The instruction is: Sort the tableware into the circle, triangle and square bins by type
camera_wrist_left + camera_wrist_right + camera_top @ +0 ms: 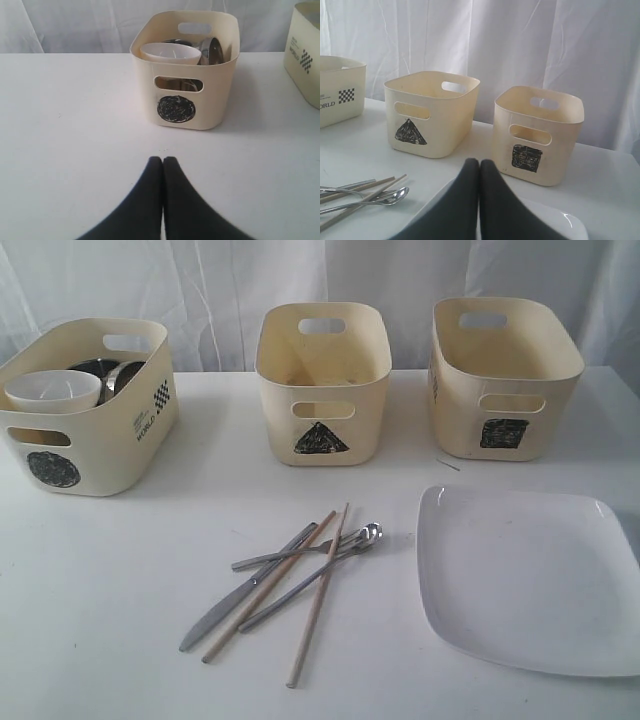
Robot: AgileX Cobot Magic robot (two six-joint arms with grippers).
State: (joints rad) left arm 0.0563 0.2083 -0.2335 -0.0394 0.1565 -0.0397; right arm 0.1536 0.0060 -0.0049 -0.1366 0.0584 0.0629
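The circle bin (95, 410) at the left holds a white bowl (52, 390) and steel bowls or mugs (112, 375); the left wrist view shows the same circle bin (186, 80) and white bowl (170, 51). The triangle bin (322, 380) and square bin (500, 375) look empty. Two wooden chopsticks (318, 595), a steel knife (240, 592), fork (285, 555) and spoon (335, 575) lie crossed in the table's middle. A large white square plate (530, 575) lies at the right. My left gripper (163, 159) is shut and empty. My right gripper (479, 161) is shut short of the plate (560, 220).
White curtain hangs behind the white table (100, 590). Neither arm shows in the exterior view. The right wrist view shows the triangle bin (432, 112), the square bin (537, 132) and the spoon (390, 196).
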